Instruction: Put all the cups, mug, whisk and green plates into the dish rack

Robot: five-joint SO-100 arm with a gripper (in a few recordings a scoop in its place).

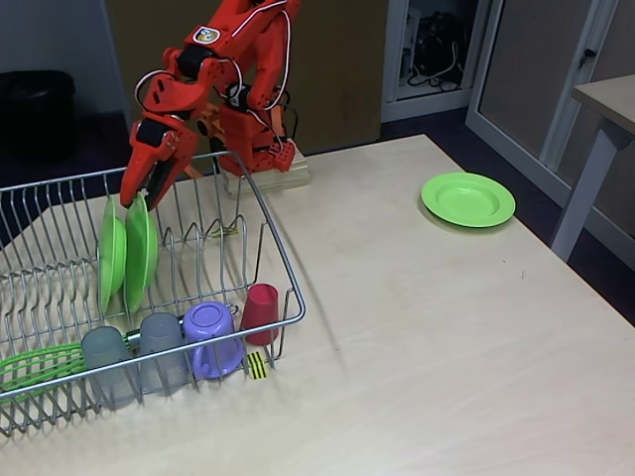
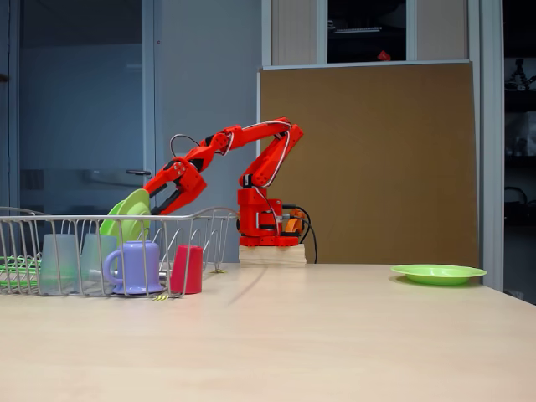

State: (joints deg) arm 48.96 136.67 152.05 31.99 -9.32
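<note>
two green plates (image 1: 126, 253) stand racked under the tool (image 1: 134, 198); third plate (image 1: 468, 198) well apart.

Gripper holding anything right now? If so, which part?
No. The gripper is letting go of the top rim of a green plate, which stands on edge between the prongs of the dish rack beside another upright plate.

The table (image 1: 427, 337) is seen from high above its front in a fixed view, and from low at table height (image 2: 276, 335) in another. The dish rack (image 1: 288, 297) (image 2: 50, 222) is shared.
</note>
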